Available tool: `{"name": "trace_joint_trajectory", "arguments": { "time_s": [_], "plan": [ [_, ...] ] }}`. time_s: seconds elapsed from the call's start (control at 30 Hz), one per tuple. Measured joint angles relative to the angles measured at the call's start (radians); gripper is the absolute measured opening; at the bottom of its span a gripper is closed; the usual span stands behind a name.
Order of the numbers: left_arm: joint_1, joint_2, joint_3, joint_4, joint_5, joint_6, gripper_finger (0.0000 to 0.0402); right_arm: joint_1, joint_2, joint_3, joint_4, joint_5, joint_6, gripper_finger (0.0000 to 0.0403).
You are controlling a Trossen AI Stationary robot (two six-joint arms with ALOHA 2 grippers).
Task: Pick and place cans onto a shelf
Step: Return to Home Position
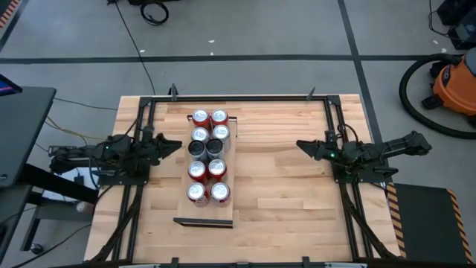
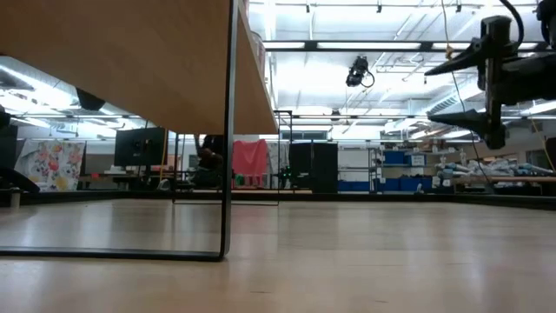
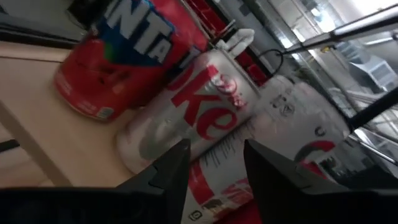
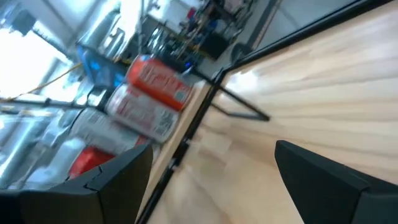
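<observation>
You have ten cans [image 1: 216, 167] standing upright, tops up, in two rows of five on the shelf [image 1: 208, 212]; its long axis runs from the far edge of the tabletop [image 1: 282, 186] toward the near edge, left of centre. Your left pincer [image 1: 177, 147] hangs just beside the shelf's left side, fingers slightly apart and empty. Your right pincer [image 1: 300, 145] hangs well apart to the right, fingers wide apart.

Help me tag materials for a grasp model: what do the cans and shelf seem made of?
Cans: probably thin metal, glossy printed bodies, shiny silvery round tops. Shelf: light wood-look board, pale grained surface; its end rails look like thin dark metal, matte.
</observation>
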Motion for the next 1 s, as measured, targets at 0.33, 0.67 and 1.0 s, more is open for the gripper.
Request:
{"name": "trace_joint_trajectory", "arguments": {
  "time_s": [0.33,0.67,1.0],
  "plan": [
    [0.000,0.003,-0.194,0.191,0.088,0.011,0.0126,-0.003,0.001,0.000,-0.002,0.011,-0.076,0.0348],
    [0.002,0.043,-0.193,0.142,0.078,0.139,0.0126,-0.002,0.001,0.000,-0.001,-0.075,-0.099,0.0348],
    [0.002,0.042,-0.193,0.141,0.078,0.142,0.0126,-0.003,0.001,0.000,-0.002,-0.082,-0.099,0.0348]
  ]
}}
